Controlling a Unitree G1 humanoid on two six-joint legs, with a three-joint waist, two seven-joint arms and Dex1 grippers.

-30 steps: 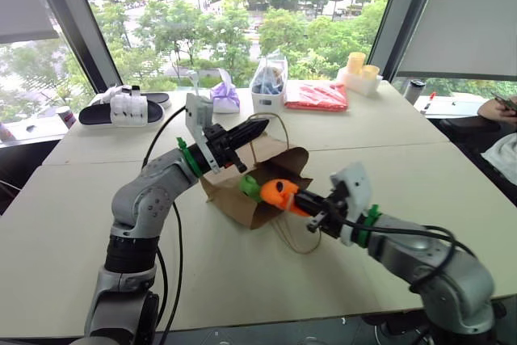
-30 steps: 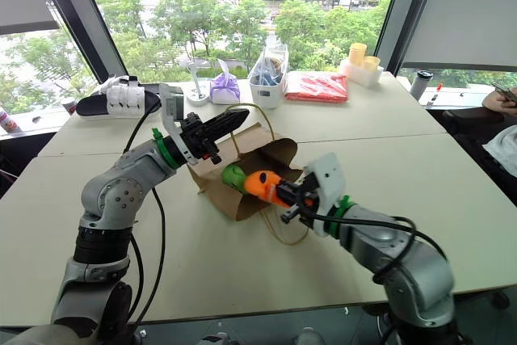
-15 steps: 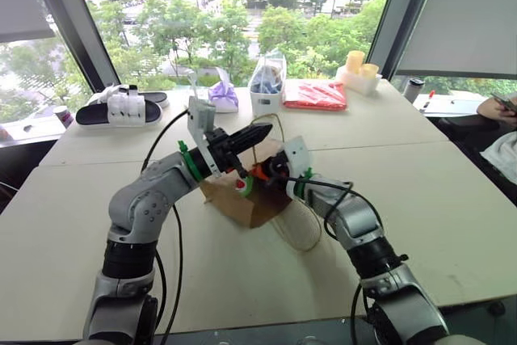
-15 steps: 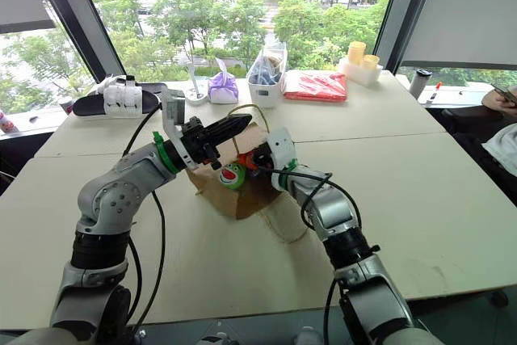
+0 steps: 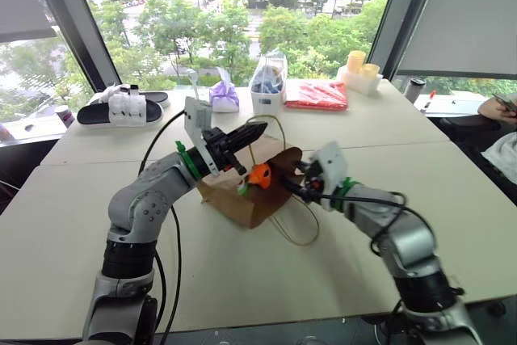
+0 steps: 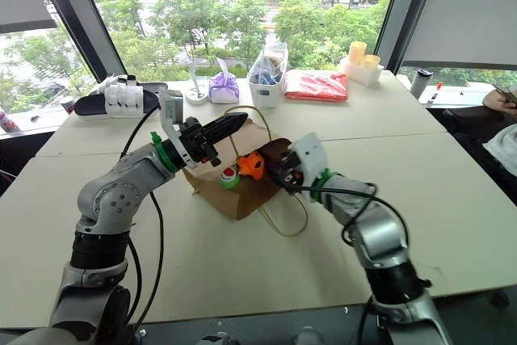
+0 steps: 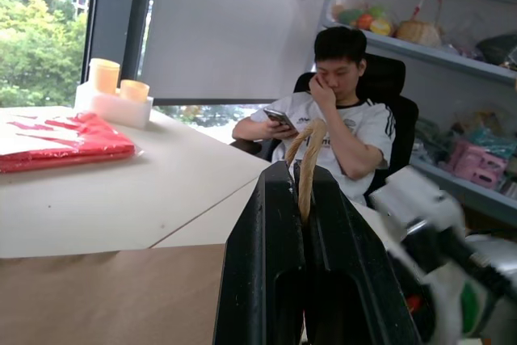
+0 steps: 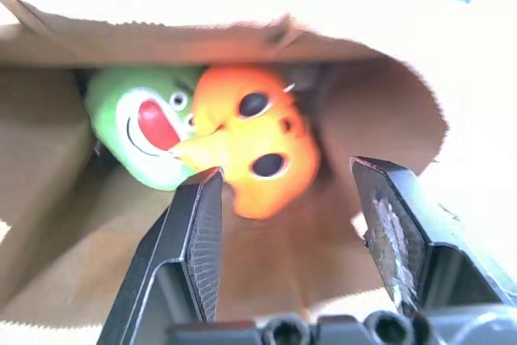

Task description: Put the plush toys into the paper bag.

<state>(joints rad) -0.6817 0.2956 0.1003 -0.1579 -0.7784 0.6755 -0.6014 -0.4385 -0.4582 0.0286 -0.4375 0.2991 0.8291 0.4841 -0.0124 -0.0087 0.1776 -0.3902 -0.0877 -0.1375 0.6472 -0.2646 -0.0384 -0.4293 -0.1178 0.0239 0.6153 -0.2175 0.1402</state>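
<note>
The paper bag (image 6: pixel 230 191) is seen lying on its side on the table (image 6: pixel 242 272), its long axis running from the closed bottom on the robot's left to the open mouth, which is turned toward the right claw (image 8: pixel 295 224). Both plush toys are lodged just inside that mouth: the orange toy (image 8: pixel 254 147) faces outward with its dark eye marks showing, and the green toy (image 8: pixel 137 131) is pressed against it, a red mouth mark visible on its front. The rear parts of both toys are hidden by the bag's folded upper lip, and the deeper interior of the bag cannot be made out.

The left claw (image 7: pixel 305 199) is clenched on the twine handle (image 7: pixel 308 163), which is pinched between its black fingers and held up above the bag. The right claw is spread apart with nothing between its fingers; the orange toy sits just beyond its tips, apart from them. One twine loop (image 5: pixel 295 228) is left lying on the table in front of the bag. A person (image 7: pixel 339 119) sits beyond the table.
</note>
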